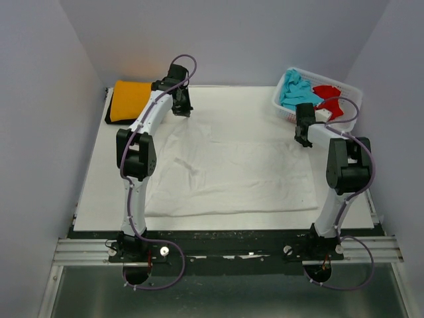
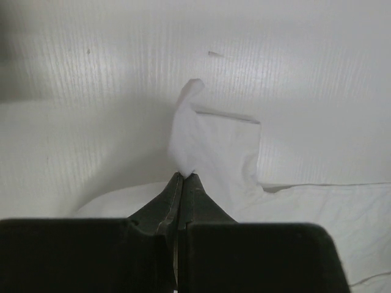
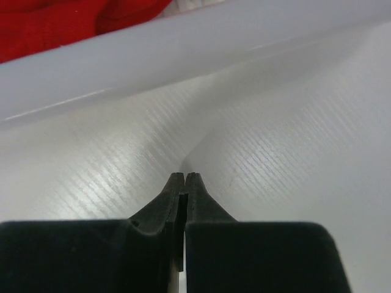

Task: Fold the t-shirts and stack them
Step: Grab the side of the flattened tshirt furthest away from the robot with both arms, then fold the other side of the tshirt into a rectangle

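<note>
A white t-shirt lies spread flat over the middle of the table. My left gripper is shut on its far left corner; in the left wrist view the tips pinch a raised peak of white cloth. My right gripper is at the shirt's far right corner, beside the basket. Its jaws are shut, and a crease of white cloth runs up to the tips. A folded orange-yellow t-shirt lies on a black t-shirt at the far left. The turquoise t-shirt and the red t-shirt lie in the basket.
The white lattice basket stands at the far right corner, close behind my right gripper; its wall and the red cloth fill the top of the right wrist view. Grey walls enclose the table on three sides.
</note>
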{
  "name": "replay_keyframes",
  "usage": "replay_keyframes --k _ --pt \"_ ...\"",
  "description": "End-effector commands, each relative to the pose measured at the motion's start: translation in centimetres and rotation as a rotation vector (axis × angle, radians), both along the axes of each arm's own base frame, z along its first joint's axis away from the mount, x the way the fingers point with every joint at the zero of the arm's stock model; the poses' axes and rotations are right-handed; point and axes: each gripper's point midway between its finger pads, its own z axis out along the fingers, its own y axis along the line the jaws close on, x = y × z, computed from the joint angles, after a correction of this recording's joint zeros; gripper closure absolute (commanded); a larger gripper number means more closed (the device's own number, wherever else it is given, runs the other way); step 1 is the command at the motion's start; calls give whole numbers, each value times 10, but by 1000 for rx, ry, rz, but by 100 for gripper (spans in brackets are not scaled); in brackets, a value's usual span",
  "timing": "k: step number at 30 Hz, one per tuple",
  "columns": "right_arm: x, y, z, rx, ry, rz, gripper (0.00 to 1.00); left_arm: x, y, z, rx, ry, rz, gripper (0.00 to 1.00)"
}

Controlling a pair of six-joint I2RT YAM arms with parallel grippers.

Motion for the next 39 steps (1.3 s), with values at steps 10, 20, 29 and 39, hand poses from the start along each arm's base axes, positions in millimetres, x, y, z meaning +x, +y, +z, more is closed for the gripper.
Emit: replay_keyframes --k 10,20,29,39 --pt "-14 38 28 157 -83 197 99 -25 -25 -9 -93 4 -187 100" --pt "-46 50 37 213 -72 250 99 -76 -37 -4 -102 -64 -253 100" --pt "-81 35 44 153 -28 198 99 -147 -37 -10 -7 -109 -294 100" --pt "-100 3 46 17 42 71 99 -200 8 -10 101 -127 -70 100"
